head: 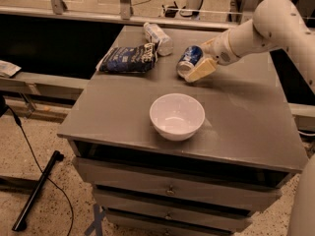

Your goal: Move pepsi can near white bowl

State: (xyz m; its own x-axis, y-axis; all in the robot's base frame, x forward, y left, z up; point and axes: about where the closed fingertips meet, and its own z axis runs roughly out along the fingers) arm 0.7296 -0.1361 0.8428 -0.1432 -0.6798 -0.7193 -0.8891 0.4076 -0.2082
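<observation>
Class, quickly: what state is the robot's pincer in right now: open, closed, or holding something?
Pincer: against the right side of the pepsi can, toward the back of the cabinet top; whether it is open, closed or gripping cannot be told.

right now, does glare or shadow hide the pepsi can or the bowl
Camera view: dim, warm light, no harsh glare; the pepsi can, lying on its side by the claw, is readable, with a pale sheen on its silver end; the white bowl is the brightest thing, softly shaded inside; the claw throws a faint shadow on the table.
</observation>
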